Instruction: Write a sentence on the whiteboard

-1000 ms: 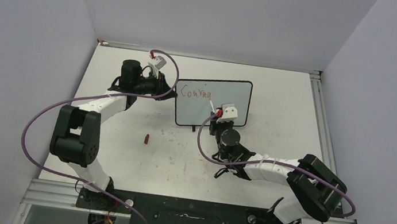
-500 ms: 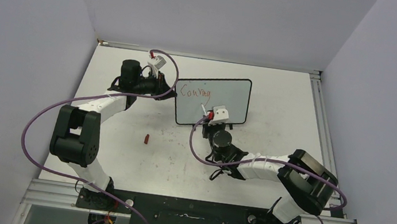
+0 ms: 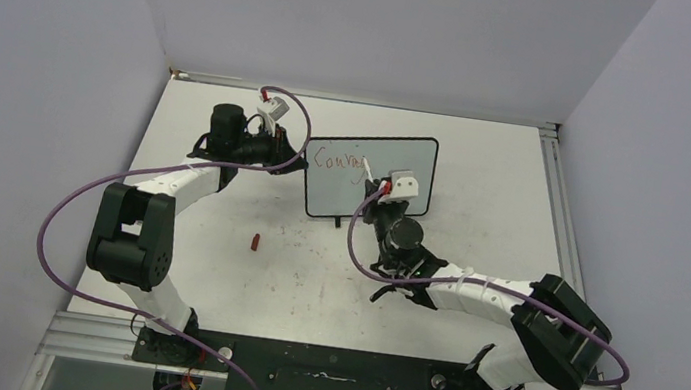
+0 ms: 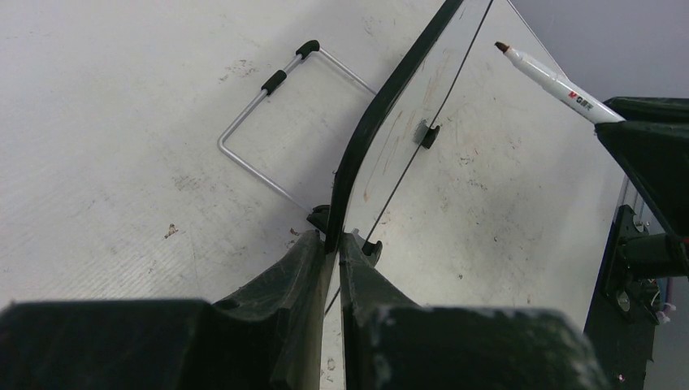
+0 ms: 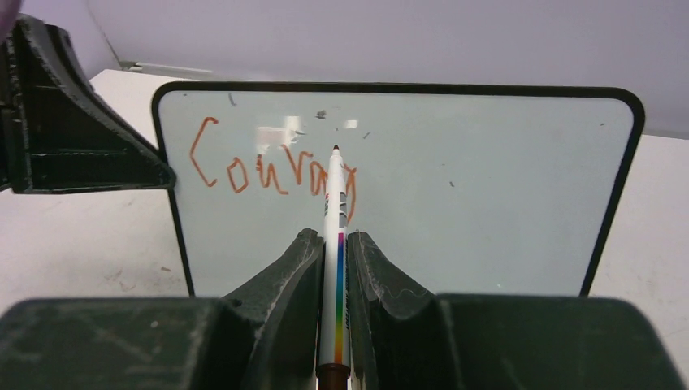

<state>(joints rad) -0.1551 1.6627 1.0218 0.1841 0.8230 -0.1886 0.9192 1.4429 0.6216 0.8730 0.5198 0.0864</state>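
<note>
Glossy whiteboard (image 5: 487, 203) on a bare metal wire stand (image 4: 242, 119); matt, scuffed table (image 4: 106, 162).

In the right wrist view the marker (image 5: 334, 236) covers the last strokes of the sentence (image 5: 244, 169) on the whiteboard (image 5: 487, 203), and the marker's lower end is cut off by the picture's bottom edge. From above, the writing is small but readable, and the right gripper (image 3: 374, 194) hides the whiteboard's lower right part.

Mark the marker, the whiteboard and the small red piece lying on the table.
marker (image 5: 335, 260): right wrist view, on the striped barrel.
whiteboard (image 5: 487, 203): right wrist view, on the bare right half of its face.
small red piece (image 3: 256, 242): top external view, on its middle.
</note>
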